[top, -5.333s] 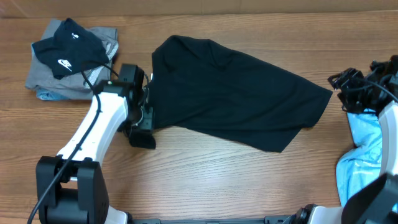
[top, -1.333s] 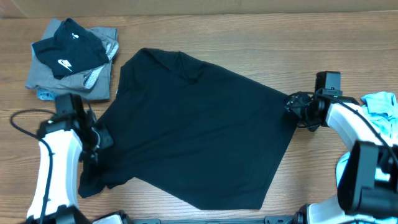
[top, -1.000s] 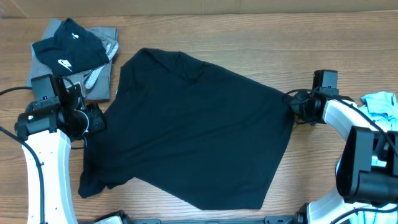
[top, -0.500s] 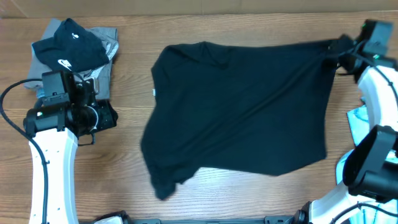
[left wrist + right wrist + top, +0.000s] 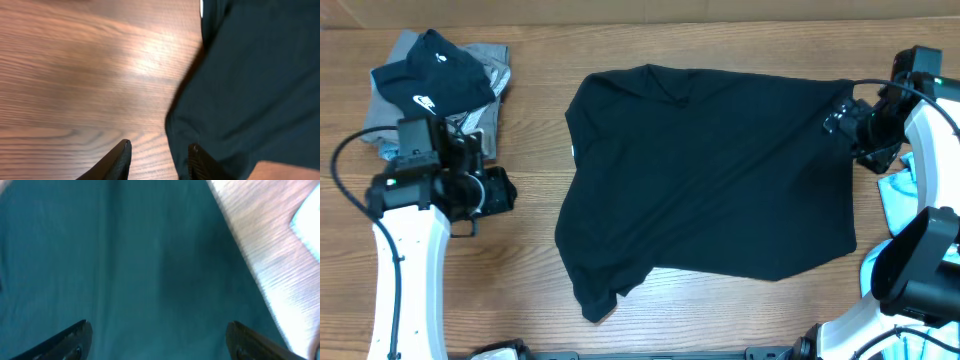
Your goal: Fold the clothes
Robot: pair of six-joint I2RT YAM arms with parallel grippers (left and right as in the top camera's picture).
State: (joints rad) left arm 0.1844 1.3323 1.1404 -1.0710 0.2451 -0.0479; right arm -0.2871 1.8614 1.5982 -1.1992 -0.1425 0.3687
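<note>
The large black T-shirt (image 5: pixel 710 180) lies spread flat on the middle of the table, with its small white neck tag (image 5: pixel 571 152) at the left edge. My left gripper (image 5: pixel 506 190) is open and empty over bare wood, just left of the shirt. In the left wrist view (image 5: pixel 159 161) the shirt's edge (image 5: pixel 250 85) lies at the right. My right gripper (image 5: pixel 842 118) is wide open above the shirt's upper right corner. In the right wrist view (image 5: pixel 160 340) the cloth (image 5: pixel 150 255) fills the space under it. A light blue shirt (image 5: pixel 898 200) lies at the right edge.
A pile sits at the back left: a small black garment with a white swoosh (image 5: pixel 428 78) on top of grey cloth (image 5: pixel 485 68). The shirt's lower left corner (image 5: pixel 592 298) is bunched. Bare wood (image 5: pixel 510 290) shows at the front left.
My right gripper has let go of the shirt's corner. The shirt's right side has dropped flat. My left arm has shifted slightly left.
</note>
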